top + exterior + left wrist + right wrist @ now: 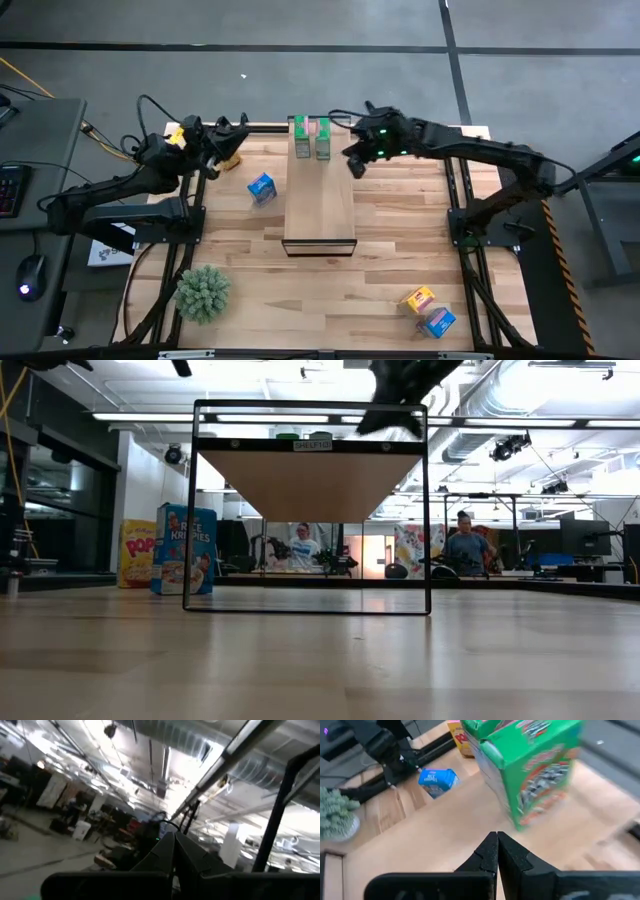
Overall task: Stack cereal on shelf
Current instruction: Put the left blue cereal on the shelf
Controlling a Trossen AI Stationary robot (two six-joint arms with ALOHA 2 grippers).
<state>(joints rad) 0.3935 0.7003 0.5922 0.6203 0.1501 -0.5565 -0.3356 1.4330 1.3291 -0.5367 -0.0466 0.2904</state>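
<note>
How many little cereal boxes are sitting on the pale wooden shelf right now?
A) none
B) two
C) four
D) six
B: in the high view two green boxes stand side by side at the far end of the shelf, while a blue box and a yellow-orange one lie on the tabletop to its left and another yellow-orange box and another blue one lie near the front right corner.

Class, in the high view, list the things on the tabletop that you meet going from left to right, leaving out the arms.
Plant ball → yellow-orange box → blue box → shelf, with two green boxes at its far end → second yellow-orange box → second blue box.
</note>
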